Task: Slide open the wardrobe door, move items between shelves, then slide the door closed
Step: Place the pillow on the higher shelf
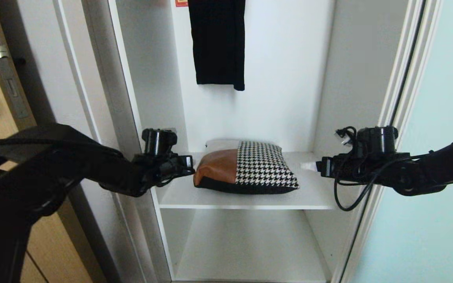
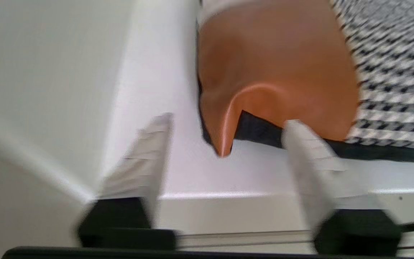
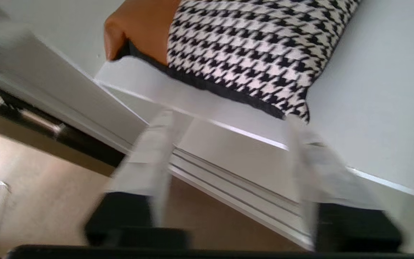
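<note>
Both my arms reach in level from either side at about the same height. My left tool [image 1: 189, 165] points inward toward the right, its pale fingers [image 2: 146, 158] spread apart with nothing between them. My right tool [image 1: 309, 166] points inward toward the left, fingers [image 3: 149, 162] likewise parted and holding nothing.

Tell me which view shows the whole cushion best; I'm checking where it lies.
The head view: the whole cushion lies flat on the middle shelf. The left wrist view shows mostly its tan end, the right wrist view mostly its checked half.
</note>
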Tool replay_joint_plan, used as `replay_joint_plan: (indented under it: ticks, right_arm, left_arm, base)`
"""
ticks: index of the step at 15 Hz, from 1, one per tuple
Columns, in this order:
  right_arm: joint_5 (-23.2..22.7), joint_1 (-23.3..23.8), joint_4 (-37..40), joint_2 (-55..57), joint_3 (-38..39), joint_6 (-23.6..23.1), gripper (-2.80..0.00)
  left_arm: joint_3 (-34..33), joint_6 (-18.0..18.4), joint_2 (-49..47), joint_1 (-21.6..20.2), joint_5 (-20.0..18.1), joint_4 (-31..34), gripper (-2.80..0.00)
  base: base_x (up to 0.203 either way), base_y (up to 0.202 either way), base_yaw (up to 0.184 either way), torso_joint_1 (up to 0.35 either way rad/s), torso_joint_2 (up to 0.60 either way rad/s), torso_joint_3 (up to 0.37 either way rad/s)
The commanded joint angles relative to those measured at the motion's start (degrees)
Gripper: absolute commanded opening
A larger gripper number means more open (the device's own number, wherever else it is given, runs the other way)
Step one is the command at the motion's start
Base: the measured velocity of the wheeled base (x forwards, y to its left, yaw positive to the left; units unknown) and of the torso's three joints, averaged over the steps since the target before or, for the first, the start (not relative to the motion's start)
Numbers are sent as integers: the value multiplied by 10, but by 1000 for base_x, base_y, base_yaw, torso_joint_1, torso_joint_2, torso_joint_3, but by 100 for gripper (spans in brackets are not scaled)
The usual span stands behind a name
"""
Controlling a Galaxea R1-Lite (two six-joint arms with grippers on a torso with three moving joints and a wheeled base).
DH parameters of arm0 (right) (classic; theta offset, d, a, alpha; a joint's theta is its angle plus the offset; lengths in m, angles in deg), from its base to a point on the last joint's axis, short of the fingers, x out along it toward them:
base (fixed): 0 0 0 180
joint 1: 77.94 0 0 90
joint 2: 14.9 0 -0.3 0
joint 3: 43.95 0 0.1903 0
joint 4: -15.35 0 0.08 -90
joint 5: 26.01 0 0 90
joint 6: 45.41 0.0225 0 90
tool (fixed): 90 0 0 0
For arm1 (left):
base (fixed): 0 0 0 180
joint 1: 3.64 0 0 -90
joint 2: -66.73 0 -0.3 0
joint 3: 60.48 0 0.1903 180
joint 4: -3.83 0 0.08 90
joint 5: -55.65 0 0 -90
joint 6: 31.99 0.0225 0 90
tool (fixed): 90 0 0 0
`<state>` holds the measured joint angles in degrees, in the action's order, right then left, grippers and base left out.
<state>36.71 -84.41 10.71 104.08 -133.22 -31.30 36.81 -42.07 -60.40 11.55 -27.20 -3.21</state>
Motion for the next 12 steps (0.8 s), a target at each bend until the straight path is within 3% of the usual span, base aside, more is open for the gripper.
replay_joint_plan:
  ticks: [1, 3, 10, 12]
  right_arm:
    - [1, -15, 2, -46, 22, -18, -280]
    - [6, -26, 10, -99, 60, -33, -280]
    - [43, -25, 22, -319, 281, -39, -280]
    - [58, -23, 34, -383, 345, -36, -280]
  left_arm:
    - [-52, 0, 106, 0, 22, 0, -280]
    - [-120, 2, 174, -1, 83, -1, -280]
    - [-297, 10, 418, -13, 199, 7, -280]
    - [-377, 12, 494, -28, 238, 12, -280]
  base:
    - [0, 0, 0, 0, 0, 0]
    - [0, 0, 0, 0, 0, 0]
    - [0, 0, 0, 0, 0, 0]
    - [0, 0, 0, 0, 0, 0]
